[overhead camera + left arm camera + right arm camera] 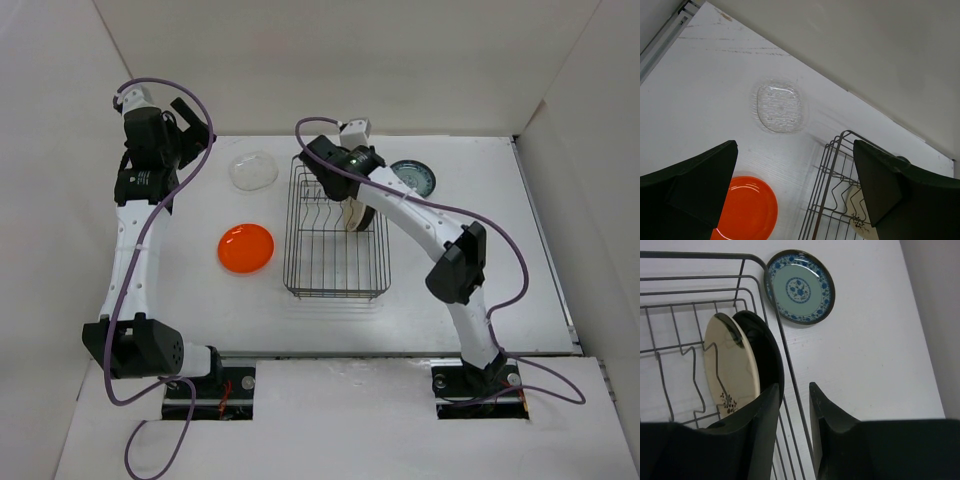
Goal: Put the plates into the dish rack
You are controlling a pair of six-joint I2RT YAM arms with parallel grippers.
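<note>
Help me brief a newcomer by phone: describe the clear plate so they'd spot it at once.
Find the dish rack, the big wire basket at the centre. Just left of its far left corner lies the clear plate, flat and alone. It is see-through and colourless, unlike the solid orange plate lying nearer the front.

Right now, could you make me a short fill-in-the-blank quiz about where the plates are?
1. Exactly ___ plates stand upright in the dish rack.
2. The black plate stands in the rack right next to the ___ one.
3. The orange plate lies on the robot's ___ of the rack.
4. The blue-patterned plate lies on the robot's ___ of the rack.
Missing words: two; cream; left; right.
</note>
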